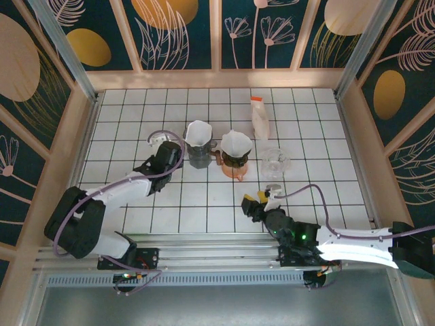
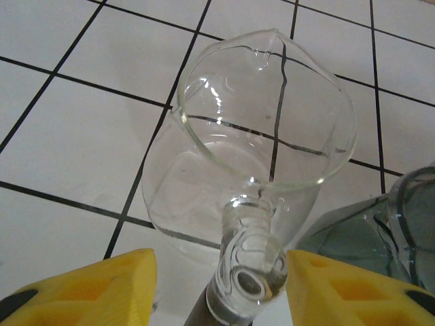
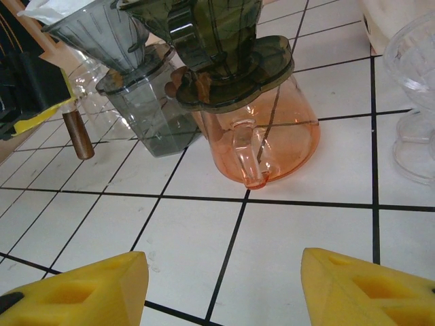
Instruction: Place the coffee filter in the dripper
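A coffee filter (image 1: 236, 143) is seen seated in the dripper (image 1: 236, 160) atop the orange carafe (image 1: 234, 172), left of which the left gripper (image 2: 221, 288) is spread unclenched around a glass jug handle (image 2: 246, 268), while the right gripper (image 3: 224, 285) is held released and empty just before that carafe.

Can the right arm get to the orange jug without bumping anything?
Probably yes. The right gripper is open and points at the orange jug, with bare tiles between them. The grey jug stands close beside it, so aim carefully.

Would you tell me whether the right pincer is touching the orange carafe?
Apart. The right wrist view shows bare white tile between the right pincer and the orange carafe.
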`<state>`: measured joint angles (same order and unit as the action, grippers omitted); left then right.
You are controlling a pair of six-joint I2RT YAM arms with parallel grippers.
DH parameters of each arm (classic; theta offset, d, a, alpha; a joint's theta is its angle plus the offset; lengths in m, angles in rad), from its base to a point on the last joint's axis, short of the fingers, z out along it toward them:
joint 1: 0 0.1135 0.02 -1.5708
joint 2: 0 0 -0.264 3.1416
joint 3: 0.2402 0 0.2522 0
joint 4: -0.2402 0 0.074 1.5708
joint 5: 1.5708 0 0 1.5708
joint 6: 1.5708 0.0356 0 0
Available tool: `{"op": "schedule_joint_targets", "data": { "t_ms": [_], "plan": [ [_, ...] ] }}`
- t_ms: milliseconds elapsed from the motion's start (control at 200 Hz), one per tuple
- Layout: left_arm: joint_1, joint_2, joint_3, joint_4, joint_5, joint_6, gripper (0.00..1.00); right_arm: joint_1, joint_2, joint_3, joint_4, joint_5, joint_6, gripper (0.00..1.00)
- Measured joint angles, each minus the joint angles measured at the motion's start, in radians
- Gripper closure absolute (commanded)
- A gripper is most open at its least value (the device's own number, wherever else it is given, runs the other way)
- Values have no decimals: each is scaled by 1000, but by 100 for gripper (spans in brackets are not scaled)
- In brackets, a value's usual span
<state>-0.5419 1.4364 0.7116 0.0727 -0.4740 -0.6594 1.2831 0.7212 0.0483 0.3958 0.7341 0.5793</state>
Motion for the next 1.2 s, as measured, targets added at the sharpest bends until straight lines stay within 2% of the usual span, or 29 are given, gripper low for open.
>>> {"op": "schedule_joint_targets", "data": {
  "t_ms": [440,585,705,851,1201],
  "plan": [
    [11,109,29,40,-43,31,47,12,-12,0,-5,10,-5,39],
    [12,134,50,55,-60,48,58,17,-12,0,-5,10,-5,39],
    [12,141,55,58,-63,61,62,18,-13,0,-5,10,-5,39],
    [12,141,55,58,-63,67,71,23,-31,0,-19,10,-5,39],
    [13,65,8,16,-61,56,76,23,-45,0,-38,26,-5,39]
  ]
}}
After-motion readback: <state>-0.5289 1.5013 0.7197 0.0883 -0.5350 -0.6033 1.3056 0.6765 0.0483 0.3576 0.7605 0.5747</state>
